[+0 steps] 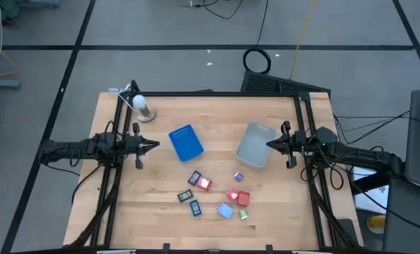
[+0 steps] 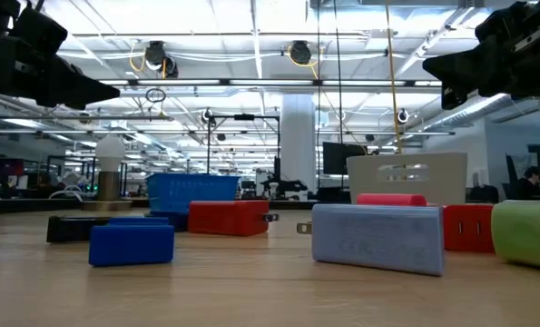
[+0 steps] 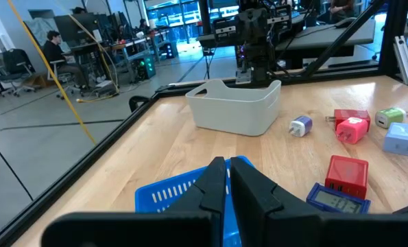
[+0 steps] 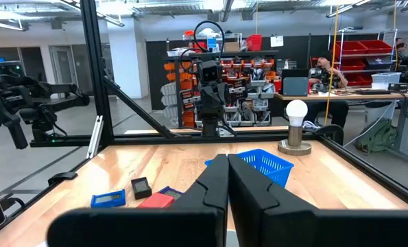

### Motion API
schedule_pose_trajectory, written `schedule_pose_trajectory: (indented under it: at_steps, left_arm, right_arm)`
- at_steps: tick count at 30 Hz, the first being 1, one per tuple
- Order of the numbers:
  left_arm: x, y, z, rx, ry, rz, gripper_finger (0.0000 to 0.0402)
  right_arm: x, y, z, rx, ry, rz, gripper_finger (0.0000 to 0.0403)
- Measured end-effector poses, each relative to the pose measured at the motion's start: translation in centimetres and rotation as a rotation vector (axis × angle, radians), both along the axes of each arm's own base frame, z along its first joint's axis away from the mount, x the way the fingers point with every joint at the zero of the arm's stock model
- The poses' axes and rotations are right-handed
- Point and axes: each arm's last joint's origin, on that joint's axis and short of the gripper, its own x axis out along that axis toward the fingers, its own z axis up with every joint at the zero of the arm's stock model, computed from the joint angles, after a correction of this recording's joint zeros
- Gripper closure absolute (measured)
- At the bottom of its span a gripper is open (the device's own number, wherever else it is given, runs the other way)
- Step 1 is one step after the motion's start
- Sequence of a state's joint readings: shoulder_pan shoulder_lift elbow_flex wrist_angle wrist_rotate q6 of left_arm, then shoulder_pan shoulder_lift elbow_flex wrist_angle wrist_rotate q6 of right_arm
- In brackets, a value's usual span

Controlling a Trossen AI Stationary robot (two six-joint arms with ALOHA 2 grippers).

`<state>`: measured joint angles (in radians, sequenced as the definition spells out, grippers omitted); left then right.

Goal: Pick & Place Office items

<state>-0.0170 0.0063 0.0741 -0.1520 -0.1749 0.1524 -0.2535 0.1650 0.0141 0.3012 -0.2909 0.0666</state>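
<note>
A wooden table (image 1: 160, 219) holds a translucent tub (image 1: 255, 145) toward the right and a blue tray (image 1: 186, 142) near the middle. The left gripper (image 1: 153, 146) and right gripper (image 1: 271, 144) hover at opposite sides, each with fingers pressed together, holding nothing. The small office items (image 1: 217, 194) lie scattered near the front edge, below tray and tub in the high view.

tray (image 1: 186, 142) blue | tub (image 1: 255, 146) whitish, perhaps translucent | table (image 1: 160, 183) light wood
</note>
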Motion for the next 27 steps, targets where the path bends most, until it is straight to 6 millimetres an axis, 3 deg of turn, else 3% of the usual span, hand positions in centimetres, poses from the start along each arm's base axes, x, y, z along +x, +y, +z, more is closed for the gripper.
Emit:
schedule_pose_trajectory:
  at_steps: [27]
  left_arm:
    - [0.00,0.00,-0.01,0.000,0.000,0.000,0.0376]
  right_arm:
    - [0.00,0.00,0.01,0.000,0.000,0.000,0.0403]
